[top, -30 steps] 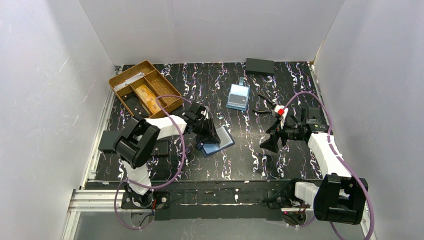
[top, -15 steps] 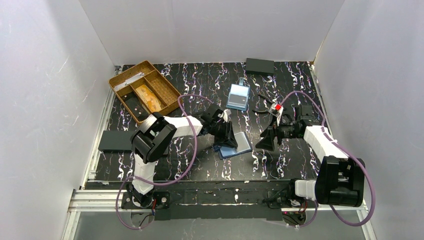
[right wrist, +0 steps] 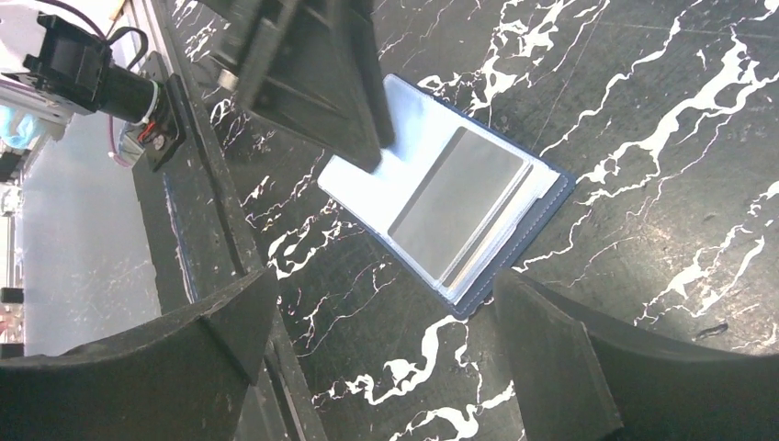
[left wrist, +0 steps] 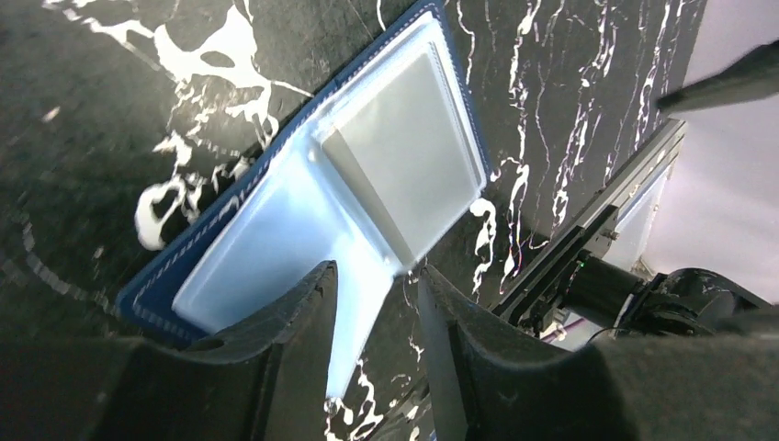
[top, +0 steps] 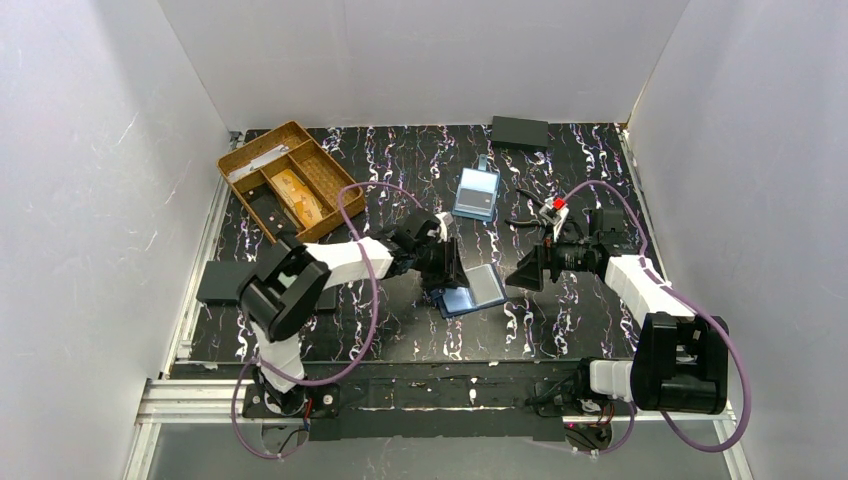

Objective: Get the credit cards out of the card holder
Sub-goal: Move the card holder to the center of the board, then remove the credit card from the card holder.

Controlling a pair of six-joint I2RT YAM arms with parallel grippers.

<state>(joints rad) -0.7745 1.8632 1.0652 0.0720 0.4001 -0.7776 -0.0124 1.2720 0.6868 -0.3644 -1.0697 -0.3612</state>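
The card holder [top: 470,290] lies spread open on the tabletop [top: 400,330], navy cover down and pale blue sleeves up. The left claw [top: 447,268] is set on its left half. Its fingers [left wrist: 294,322] are drawn close together with one pale inner leaf rising between them, but they are easing open around that leaf of the card holder. The holder's right-hand sleeve shows a pale grey rectangle shaped like one of the credit cards [right wrist: 459,202], though I cannot tell whether it is a card or a bare sleeve. The right claw [top: 525,272] hovers just right of the holder, clear of it, its jaws spread wide and gripping nothing. Beyond the holder lies a light blue clear case [top: 476,193]. Well off to the holder's far left stands a wooden tray [top: 322,172].
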